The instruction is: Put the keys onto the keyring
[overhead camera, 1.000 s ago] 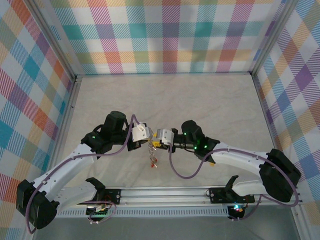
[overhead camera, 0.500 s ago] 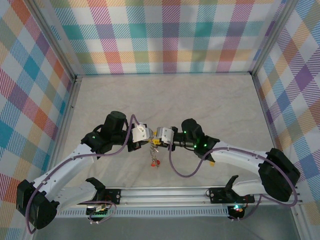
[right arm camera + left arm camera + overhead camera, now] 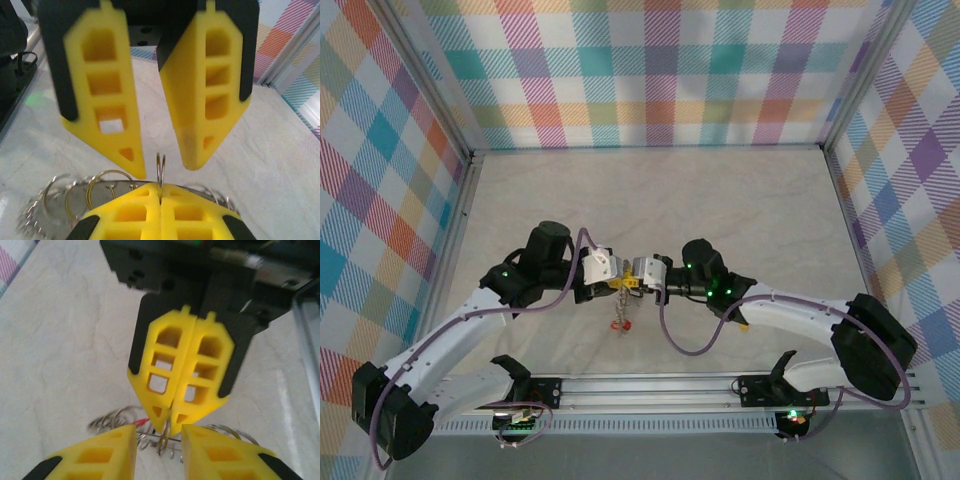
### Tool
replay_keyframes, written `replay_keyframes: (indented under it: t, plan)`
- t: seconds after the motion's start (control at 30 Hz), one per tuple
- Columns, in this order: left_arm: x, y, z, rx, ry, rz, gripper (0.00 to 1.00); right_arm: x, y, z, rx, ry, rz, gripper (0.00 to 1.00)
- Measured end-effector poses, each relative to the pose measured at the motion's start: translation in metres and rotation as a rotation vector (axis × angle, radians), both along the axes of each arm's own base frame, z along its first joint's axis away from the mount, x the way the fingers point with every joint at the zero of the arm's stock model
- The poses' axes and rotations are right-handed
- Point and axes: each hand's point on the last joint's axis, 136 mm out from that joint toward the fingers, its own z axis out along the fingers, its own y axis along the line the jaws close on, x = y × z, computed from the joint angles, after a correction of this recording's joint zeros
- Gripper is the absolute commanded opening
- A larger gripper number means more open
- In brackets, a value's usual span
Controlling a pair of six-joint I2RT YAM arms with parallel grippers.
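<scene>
- The right tool (image 3: 160,189) is fully closed, pinching the keyring (image 3: 159,167) edge-on between its pads.
- The left tool (image 3: 159,432) faces it tip to tip, jaws partly apart, gripping nothing.
- The keys (image 3: 620,318) hang below both tools, over the tabletop (image 3: 650,200).

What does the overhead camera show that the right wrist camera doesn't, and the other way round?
Overhead: the left arm and right arm in full, and the keyring hanging below where they meet, with a red tag at its bottom. Right wrist: close up, the right gripper shut on a thin silver ring standing edge-on, and the left gripper opposite with its fingers apart. Both: the grippers tip to tip, the keyring, the pale table.
</scene>
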Motion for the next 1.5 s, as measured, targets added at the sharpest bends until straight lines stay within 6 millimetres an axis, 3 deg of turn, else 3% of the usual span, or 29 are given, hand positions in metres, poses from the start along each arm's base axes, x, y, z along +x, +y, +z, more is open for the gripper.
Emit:
replay_keyframes:
  t: [0.23,0.37,0.6,0.77,0.97,1.03,1.1,1.13,1.23,1.5]
  plan:
    - [-0.015,0.002,0.022,-0.072,-0.013,-0.048,0.31,-0.010,-0.005,0.016,0.125,0.005,0.034,0.00]
    - [-0.019,0.002,0.025,-0.090,0.004,-0.070,0.32,-0.018,-0.003,0.033,0.186,-0.013,0.082,0.00]
    - [-0.020,0.001,0.027,-0.101,0.010,-0.083,0.29,-0.025,-0.002,0.040,0.211,-0.010,0.125,0.00]
    - [-0.022,0.000,0.028,-0.106,0.011,-0.097,0.07,-0.029,-0.002,0.038,0.204,0.001,0.146,0.00]
    - [-0.023,-0.002,0.029,-0.115,0.023,-0.117,0.07,-0.029,-0.001,0.039,0.199,0.008,0.155,0.00]
    - [-0.024,-0.002,0.029,-0.119,0.032,-0.124,0.00,-0.029,-0.001,0.039,0.192,0.011,0.157,0.00]
    - [-0.024,-0.002,0.027,-0.116,0.042,-0.133,0.00,-0.029,-0.001,0.037,0.182,0.018,0.157,0.00]
    - [-0.025,-0.002,0.027,-0.110,0.054,-0.137,0.00,-0.029,-0.001,0.036,0.178,0.022,0.158,0.01]
    - [-0.024,-0.003,0.026,-0.092,0.072,-0.146,0.00,-0.028,-0.001,0.034,0.169,0.024,0.152,0.20]
    - [-0.023,0.001,0.024,-0.043,0.046,-0.151,0.00,-0.019,0.000,0.034,0.128,0.018,0.099,0.22]
